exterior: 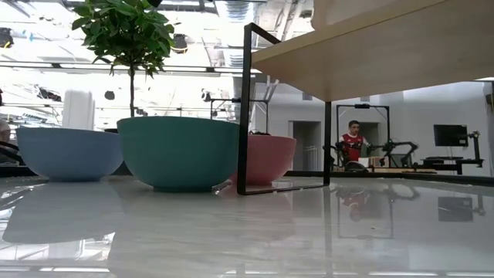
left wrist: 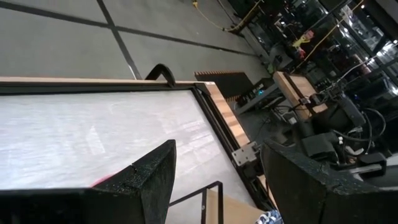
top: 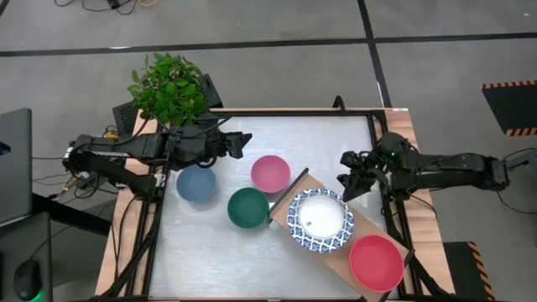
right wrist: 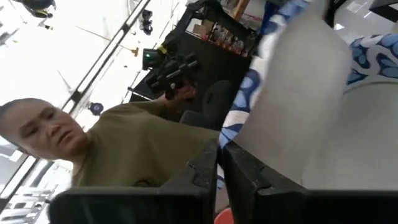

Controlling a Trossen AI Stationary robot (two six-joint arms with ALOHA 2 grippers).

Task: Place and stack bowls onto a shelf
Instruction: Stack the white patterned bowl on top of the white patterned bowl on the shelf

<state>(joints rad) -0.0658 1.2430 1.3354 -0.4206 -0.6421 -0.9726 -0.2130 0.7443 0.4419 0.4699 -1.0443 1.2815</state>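
The shelf (top: 288, 200) is a light-wood board on dark legs, lying aslant at the table's near right. On it stand the stacked white bowls with blue patterned rims (top: 320, 220) and the red bowl (top: 375, 262). The slate blue bowl (top: 195, 183), pink bowl (top: 270, 174) and dark green bowl (top: 248, 207) rest on the tabletop. My right gripper (top: 344, 186) is at the white stack's far right rim, shut. My left gripper (top: 243, 143) hovers open beyond the pink and blue bowls; its open fingers (left wrist: 155, 180) touch nothing. My right gripper (right wrist: 219, 163) appears shut on the blue patterned rim (right wrist: 239, 102) of the top white bowl, at its far right side. The rim runs into the narrow gap between the two fingers. The bowl sits on the stack on the shelf.
A potted plant (top: 168, 88) stands at the table's far left corner. The shelf's dark leg (exterior: 245, 108) stands to the right of the green bowl (exterior: 179, 150) and pink bowl (exterior: 270, 158). A person (right wrist: 124, 149) shows beyond the table in the right wrist view. Bare tabletop lies at the near left (top: 201, 260).
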